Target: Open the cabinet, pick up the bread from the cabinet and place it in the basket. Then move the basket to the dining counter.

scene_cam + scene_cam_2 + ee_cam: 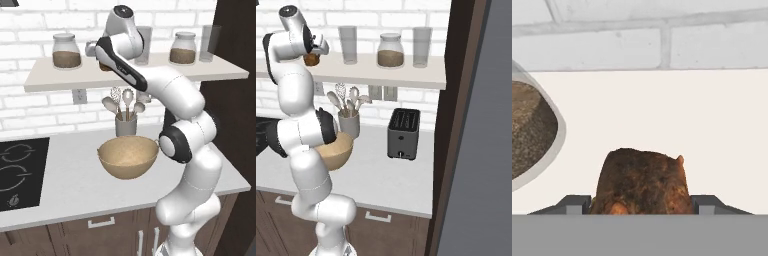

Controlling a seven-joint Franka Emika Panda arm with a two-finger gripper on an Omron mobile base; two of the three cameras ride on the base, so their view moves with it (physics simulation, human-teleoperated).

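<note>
The bread (642, 180), a dark-brown lump, rests on the pale wall shelf (150, 75) in front of the white brick wall. My gripper (641, 204) reaches in over the shelf at its level, one fingertip pressed against each side of the bread. From the base cameras the bread (311, 59) shows just under the hand (316, 49), and in the left base view the bread (103, 66) is mostly hidden by the gripper (97, 56). The tan basket (128, 156) stands below on the kitchen worktop (75, 190), also seen partly behind the arm (340, 149). The dining counter is out of view.
Glass jars with brown filling (66, 51) (182, 48) and tall glasses (348, 45) share the shelf; one jar (532, 130) is close to the bread's left. A grey utensil pot (126, 125), a toaster (403, 133) and a black cooktop (20, 170) stand on the worktop. A tall dark panel (458, 125) borders the right.
</note>
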